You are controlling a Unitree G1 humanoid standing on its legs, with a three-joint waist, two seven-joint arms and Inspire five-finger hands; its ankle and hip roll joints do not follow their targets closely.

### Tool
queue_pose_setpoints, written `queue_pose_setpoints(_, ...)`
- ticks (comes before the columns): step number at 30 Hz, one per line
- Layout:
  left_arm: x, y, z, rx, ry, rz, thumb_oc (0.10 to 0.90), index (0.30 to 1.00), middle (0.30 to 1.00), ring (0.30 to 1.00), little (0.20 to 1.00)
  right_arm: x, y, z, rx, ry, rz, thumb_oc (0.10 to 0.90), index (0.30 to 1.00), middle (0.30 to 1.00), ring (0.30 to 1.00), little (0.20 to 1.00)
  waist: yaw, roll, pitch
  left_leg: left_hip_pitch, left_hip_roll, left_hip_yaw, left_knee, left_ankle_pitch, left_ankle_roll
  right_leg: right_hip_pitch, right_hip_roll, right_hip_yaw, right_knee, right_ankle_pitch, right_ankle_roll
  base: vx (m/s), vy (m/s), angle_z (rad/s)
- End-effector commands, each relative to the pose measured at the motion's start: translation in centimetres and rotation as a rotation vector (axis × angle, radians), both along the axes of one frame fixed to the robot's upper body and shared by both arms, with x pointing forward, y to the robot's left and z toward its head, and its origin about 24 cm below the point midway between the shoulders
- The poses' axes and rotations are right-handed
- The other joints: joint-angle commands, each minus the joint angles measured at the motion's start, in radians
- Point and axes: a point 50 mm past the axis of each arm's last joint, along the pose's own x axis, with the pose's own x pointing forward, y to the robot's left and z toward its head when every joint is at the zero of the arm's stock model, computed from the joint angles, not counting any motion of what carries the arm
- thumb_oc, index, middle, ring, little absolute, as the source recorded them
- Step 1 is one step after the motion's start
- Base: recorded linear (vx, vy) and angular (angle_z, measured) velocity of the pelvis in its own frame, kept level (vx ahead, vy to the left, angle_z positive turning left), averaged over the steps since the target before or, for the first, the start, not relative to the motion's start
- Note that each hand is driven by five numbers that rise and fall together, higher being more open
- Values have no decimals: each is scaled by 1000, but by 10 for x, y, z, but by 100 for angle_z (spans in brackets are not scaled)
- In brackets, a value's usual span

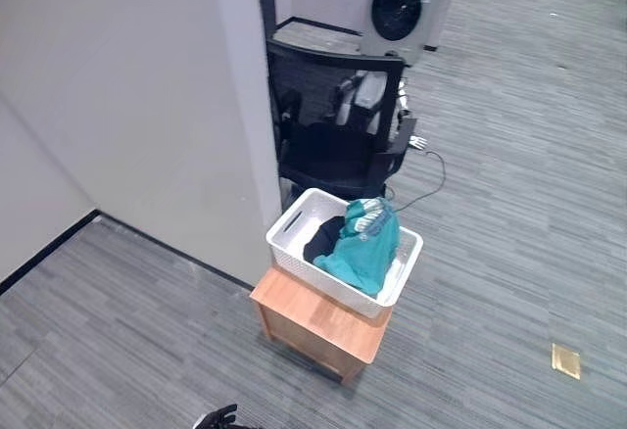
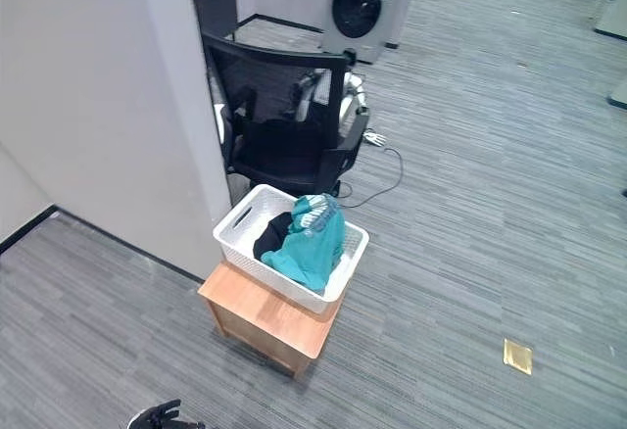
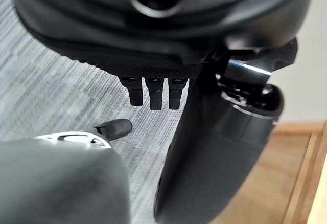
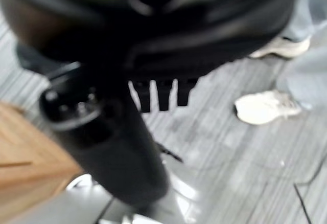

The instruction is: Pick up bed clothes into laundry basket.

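Wall (image 1: 127,106) closes the left, grey carpet (image 1: 509,233) open to the right | white laundry basket (image 1: 294,243) on wooden stand (image 1: 313,323), teal bed clothes (image 1: 364,245) inside, draping its right rim | left hand (image 3: 153,88) hangs empty, fingers straight | right hand (image 4: 161,93) likewise, a person's shoes (image 4: 265,106) nearby

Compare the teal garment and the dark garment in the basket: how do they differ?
The teal garment is bright teal with a striped pale band at its top; the dark garment is plain black. The teal garment is heaped high and spills over the rim of the white laundry basket; the dark garment lies low inside it, partly covered by the teal one. Both are in the same basket, on the wooden stand.
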Motion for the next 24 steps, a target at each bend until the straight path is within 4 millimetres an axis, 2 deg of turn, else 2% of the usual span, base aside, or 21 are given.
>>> queue_pose_setpoints(1, 32, -4, 10, -5, -135, 2, 800, 900, 900, 900, 900, 36, 19, -1, 52, -97, 26, 800, 900, 900, 900, 900, 31, -18, 49, -25, -38, -118, 97, -68, 35, -84, -43, 59, 312, -53, 13, -43, -126, 212)
queue_pose_setpoints(2, 42, 1, 15, 17, -168, -17, 800, 900, 900, 900, 900, 44, 17, 1, 53, -137, -8, 800, 900, 900, 900, 900, 11, -21, 70, -83, -48, -235, 150, -59, 29, -111, 44, 270, 313, -86, 21, -55, -112, 241)
queue_pose_setpoints(3, 43, 4, 16, 24, -170, -6, 800, 900, 900, 900, 900, 46, 17, 2, 53, -155, -29, 800, 900, 900, 900, 900, 4, -19, 76, -91, -49, -264, 158, -52, 23, -103, 73, 339, 304, -112, 5, -66, -158, 314)
queue_pose_setpoints(4, 43, 9, 16, 38, -159, 6, 800, 900, 900, 900, 900, 51, 16, 3, 55, -178, -35, 800, 900, 900, 900, 900, 0, -22, 82, -113, -63, -324, 171, -41, 18, -83, 102, 423, 285, -136, -14, -54, -91, 291)
queue_pose_setpoints(7, 43, 29, 20, 72, -168, 106, 800, 900, 900, 900, 900, 65, 11, 8, 37, -248, -48, 800, 900, 900, 900, 900, 10, -38, 99, -174, -86, -440, 184, -3, -6, -33, 139, 470, 259, -187, -50, -127, -190, 209)
queue_pose_setpoints(9, 45, 43, 25, 88, -190, 185, 800, 900, 900, 900, 900, 88, 9, 16, 30, -324, -1, 800, 900, 900, 900, 900, 47, -56, 116, -227, -93, -514, 173, 55, -38, 0, 175, 471, 190, -221, -80, -211, -248, 140)
queue_pose_setpoints(11, 42, 45, 24, 91, -185, 200, 800, 900, 900, 900, 900, 92, 6, 19, 18, -341, -2, 800, 900, 900, 900, 900, 55, -59, 114, -254, -87, -535, 160, 81, -50, 11, 182, 453, 149, -228, -86, -315, -236, 137)
queue_pose_setpoints(12, 33, 48, 22, 79, -179, 297, 800, 900, 900, 900, 900, 112, -9, 31, -20, -429, -9, 800, 900, 900, 900, 900, 82, -53, 149, -307, -62, -547, 119, 165, -89, 10, 215, 410, 74, -201, -104, -530, -300, 123)
queue_pose_setpoints(13, 29, 49, 21, 79, -174, 336, 800, 900, 900, 900, 900, 116, -12, 33, -30, -442, -2, 800, 900, 900, 900, 900, 85, -56, 175, -320, -52, -491, 133, 156, -75, 0, 207, 388, 85, -192, -107, -602, -245, 205)
queue_pose_setpoints(14, 23, 47, 18, 75, -153, 383, 800, 900, 900, 900, 900, 117, -16, 35, -41, -440, 6, 800, 900, 900, 900, 900, 68, -59, 186, -318, -24, -364, 176, 129, -45, -19, 199, 357, 83, -175, -111, -389, -63, 232)
queue_pose_setpoints(15, 17, 44, 15, 61, -134, 401, 800, 900, 900, 900, 900, 116, -17, 34, -45, -430, 8, 800, 900, 900, 900, 900, 57, -65, 181, -301, 5, -269, 218, 102, -35, -37, 192, 329, 74, -158, -117, -412, -79, 242)
queue_pose_setpoints(16, 6, 41, 10, 48, -110, 436, 800, 900, 900, 900, 900, 106, -18, 31, -45, -396, -1, 800, 900, 900, 900, 900, 48, -76, 179, -279, 25, -183, 287, 60, -29, -45, 178, 287, 62, -144, -127, -464, -111, 133)
queue_pose_setpoints(17, -15, 35, 3, 30, -50, 480, 800, 900, 900, 900, 900, 83, -15, 21, -37, -320, -28, 800, 900, 900, 900, 900, 31, -94, 164, -229, 65, -77, 420, 15, -22, -59, 144, 209, 41, -118, -142, -412, -86, 109)
queue_pose_setpoints(18, -21, 32, 1, 23, -23, 467, 800, 900, 900, 900, 900, 73, -12, 17, -30, -280, -28, 800, 900, 900, 900, 900, 20, -92, 153, -200, 83, -43, 442, -10, -20, -65, 133, 172, 38, -114, -148, -246, -90, 209)
queue_pose_setpoints(20, -24, 29, -1, 26, 6, 429, 800, 900, 900, 900, 900, 50, -7, 9, -19, -196, -35, 800, 900, 900, 900, 900, -17, -79, 125, -73, 164, 61, 484, -47, -47, -73, 127, 80, 29, -121, -156, -39, -27, 236)
queue_pose_setpoints(21, -24, 29, -1, 26, 8, 429, 800, 900, 900, 900, 900, 50, -7, 9, -20, -195, -34, 800, 900, 900, 900, 900, -19, -78, 127, -70, 165, 58, 483, -48, -48, -68, 128, 77, 29, -123, -156, -116, 90, 187)
queue_pose_setpoints(22, -19, 25, -1, 19, 10, 375, 800, 900, 900, 900, 900, 33, -3, 5, -11, -133, -35, 800, 900, 900, 900, 900, -46, -57, 102, 16, 167, 110, 441, -79, -63, -87, 104, -8, 34, -113, -152, -121, 141, 166)
queue_pose_setpoints(23, -13, 23, -1, 17, -1, 354, 800, 900, 900, 900, 900, 31, -1, 4, -7, -125, -36, 800, 900, 900, 900, 900, -65, -46, 92, 37, 167, 132, 422, -95, -69, -99, 87, -46, 43, -107, -150, -194, 249, 216)
queue_pose_setpoints(24, -6, 21, 1, 21, -19, 325, 800, 900, 900, 900, 900, 30, 0, 4, -6, -135, -41, 800, 900, 900, 900, 900, -96, -35, 83, 52, 161, 182, 385, -110, -70, -122, 58, -93, 68, -101, -142, -267, 392, 242)
